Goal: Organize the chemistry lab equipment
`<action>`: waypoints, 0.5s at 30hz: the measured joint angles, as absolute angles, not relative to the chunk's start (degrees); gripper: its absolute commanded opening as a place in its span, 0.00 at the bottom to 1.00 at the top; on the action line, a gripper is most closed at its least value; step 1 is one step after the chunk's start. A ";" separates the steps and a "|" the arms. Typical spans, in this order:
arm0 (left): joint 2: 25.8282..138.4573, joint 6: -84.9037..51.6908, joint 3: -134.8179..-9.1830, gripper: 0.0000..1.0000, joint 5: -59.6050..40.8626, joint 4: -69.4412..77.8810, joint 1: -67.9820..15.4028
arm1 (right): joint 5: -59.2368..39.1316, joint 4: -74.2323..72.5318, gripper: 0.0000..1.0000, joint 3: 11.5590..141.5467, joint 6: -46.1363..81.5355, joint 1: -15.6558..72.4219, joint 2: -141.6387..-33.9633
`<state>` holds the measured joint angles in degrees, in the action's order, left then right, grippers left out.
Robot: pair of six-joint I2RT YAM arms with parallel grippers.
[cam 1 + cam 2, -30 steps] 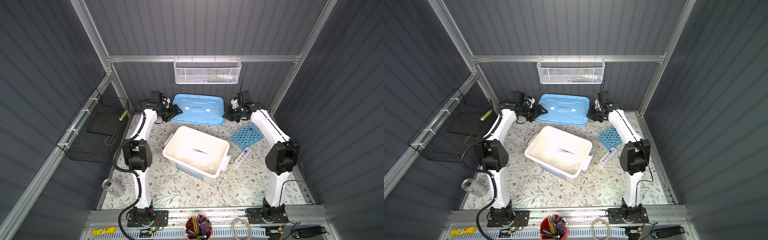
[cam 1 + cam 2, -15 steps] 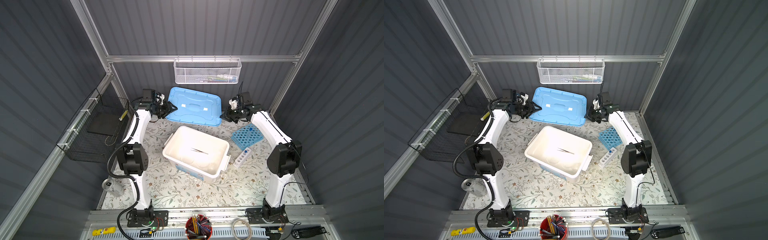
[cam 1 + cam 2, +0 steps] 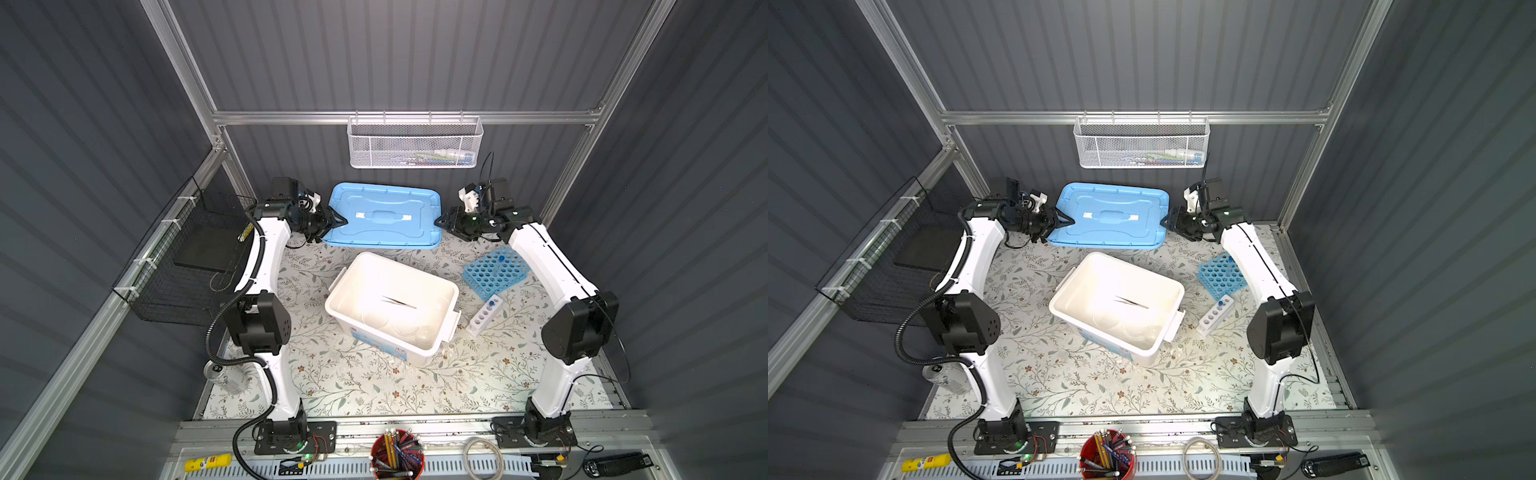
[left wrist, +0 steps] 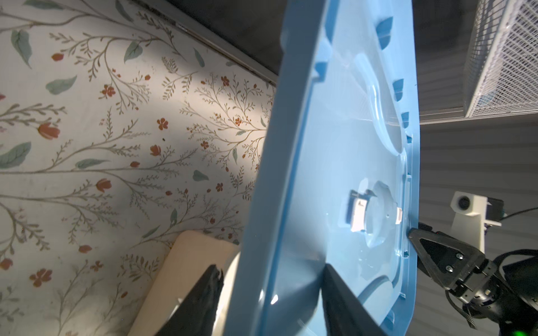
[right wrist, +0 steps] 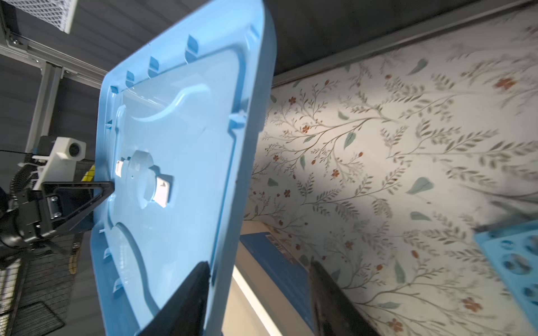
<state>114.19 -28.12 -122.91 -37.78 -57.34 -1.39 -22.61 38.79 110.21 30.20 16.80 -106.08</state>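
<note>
At the rear of the tabletop (image 3: 353, 382): the blue lid (image 3: 384, 232) sits tilted between the two arms, close to the back wall. Whether its near edge rests on the surface cannot be told.
Left claw (image 4: 270, 269): its fingers stand on either side of the lid's left edge, one over the face and one beyond the rim. Whether they press the lid cannot be told.
Right claw (image 5: 259, 264): its fingers are apart. One lies against the lid's right edge and the other stands clear of it, above the tabletop.
White bin (image 3: 395, 272): uncovered, mid-tabletop, just in front of the lid.
Tweezers (image 3: 398, 302): lying on the bin floor, near its centre.
Glass dishes (image 3: 409, 328): faint round outlines on the bin floor, nearer the front wall than the tweezers.
Blue rack (image 3: 494, 276): to the right of the bin, with one blue-capped test tube (image 3: 501, 258) standing in it.
White rack (image 3: 481, 319): just beside the bin's right end, with a second test tube (image 3: 491, 304) in a hole near its far end.
</note>
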 measured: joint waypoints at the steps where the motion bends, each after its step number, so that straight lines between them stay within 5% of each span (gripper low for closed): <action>1: 114.21 -28.12 -124.03 0.00 -37.76 -59.07 -1.39 | -20.32 39.24 0.65 109.91 28.80 17.15 -104.77; 9: 115.72 -26.61 -138.45 0.00 -36.58 -74.22 -1.39 | 4.54 46.09 0.72 112.25 11.90 28.03 -95.29; 15: 115.85 -25.52 -136.79 0.00 -33.61 -80.55 -1.39 | 21.02 48.53 0.73 114.43 -1.76 39.68 -94.72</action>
